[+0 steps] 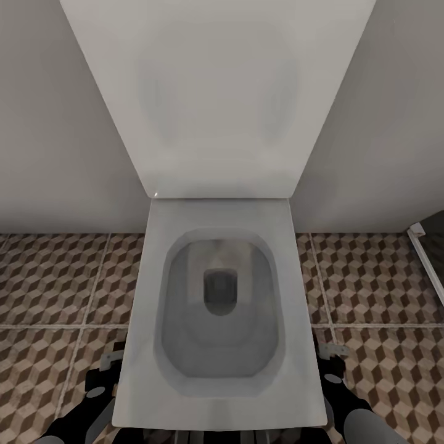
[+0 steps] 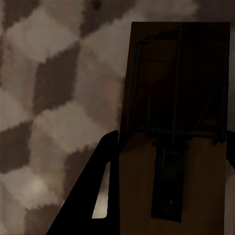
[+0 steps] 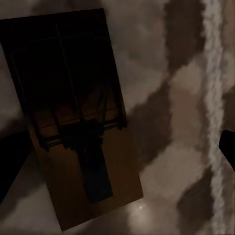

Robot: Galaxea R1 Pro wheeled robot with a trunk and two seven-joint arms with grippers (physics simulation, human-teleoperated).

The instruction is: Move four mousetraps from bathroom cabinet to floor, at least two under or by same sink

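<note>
The robot's two arms are showing at the lower edge of the head view, flanking a white toilet: the left arm point(image 1: 92, 401) and the right arm point(image 1: 345, 401) are both wearing glossy black shells with rounded grey caps and pale grey metal brackets near the wrists. In the left wrist view, a flat black triangular finger point(image 2: 93, 196) is showing a slim cut-out slot.

White toilet point(image 1: 219, 382), cube-patterned brown, beige and grey floor point(image 1: 55, 277), brown mousetraps point(image 2: 171, 147).
</note>
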